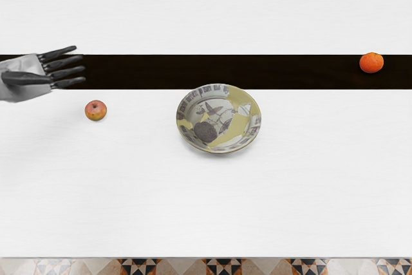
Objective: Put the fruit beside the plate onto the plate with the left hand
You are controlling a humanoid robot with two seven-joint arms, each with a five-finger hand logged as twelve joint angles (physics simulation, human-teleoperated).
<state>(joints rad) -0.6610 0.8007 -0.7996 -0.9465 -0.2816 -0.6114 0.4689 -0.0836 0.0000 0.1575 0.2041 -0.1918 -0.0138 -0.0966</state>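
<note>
A small red and yellow apple [96, 110] lies on the white table, left of the plate. The patterned plate [219, 118] with a yellow and grey bird design sits at the middle, with nothing on it. My left hand [59, 67] comes in from the left edge, above and to the left of the apple, clear of it. Its dark fingers [64, 63] are stretched out straight toward the right and hold nothing. The right arm does not show.
An orange fruit [371, 62] rests at the far right on the dark strip [225, 71] that crosses the table. Patterned floor tiles [219, 266] show below the table's front edge.
</note>
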